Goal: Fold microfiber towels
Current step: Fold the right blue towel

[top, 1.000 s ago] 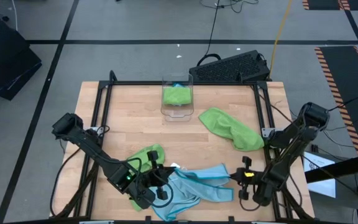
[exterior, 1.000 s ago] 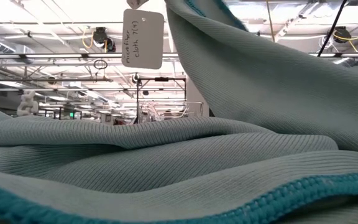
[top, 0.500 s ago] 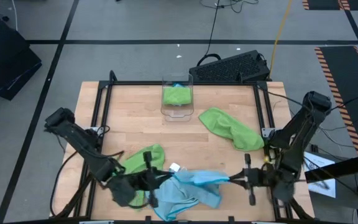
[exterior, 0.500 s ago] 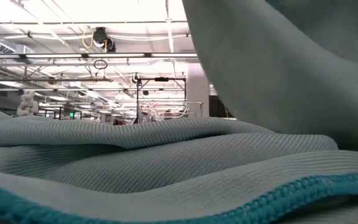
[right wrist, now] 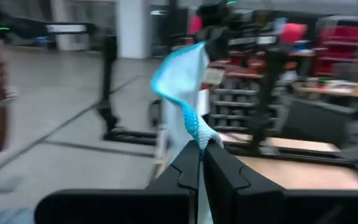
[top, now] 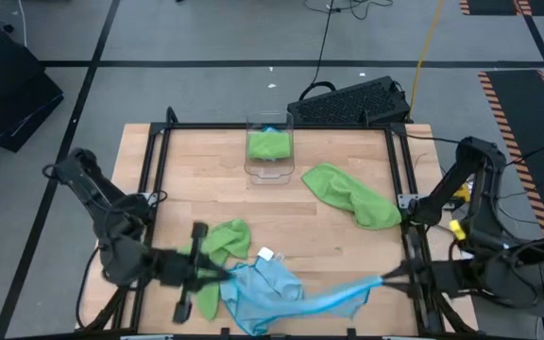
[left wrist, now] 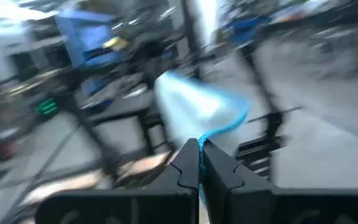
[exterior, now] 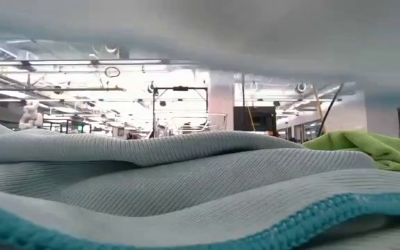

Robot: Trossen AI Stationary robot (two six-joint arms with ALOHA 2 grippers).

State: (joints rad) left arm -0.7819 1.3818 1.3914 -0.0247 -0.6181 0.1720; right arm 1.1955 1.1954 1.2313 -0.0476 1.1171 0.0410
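A light blue microfiber towel (top: 277,288) hangs between my two grippers over the table's near edge. Its lower folds (exterior: 186,173) lie on the table right in front of the low camera, and a white tag (top: 265,254) shows at its far side. My left gripper (top: 223,273) is shut on the towel's left end, and my right gripper (top: 385,280) is shut on its right end. Both point level, toward each other. One lime green towel (top: 223,240) lies bunched beside the left gripper, partly under that arm. My left gripper pinches the towel's teal-stitched edge (left wrist: 211,135) between its two shut fingers, coming level from the table's left. The cloth rises clear of the table there. My right gripper pinches a corner of the stitched edge (right wrist: 199,132) between its shut fingers, level from the table's right. A narrow band of cloth (top: 343,297) runs from it, sagging toward the bulk.
A second lime green towel (top: 352,195) lies crumpled at the right middle of the table and also shows in the low view (exterior: 367,149). A clear plastic bin (top: 269,168) with green cloth inside stands at the far middle. A black metal frame (top: 151,161) borders the wooden table.
Both grippers have risen, tipped from pointing down to level, and drawn apart, the left toward the table's left edge and the right toward its right edge. The blue towel's two ends went up with them and spread out. Its lower folds stayed on the table.
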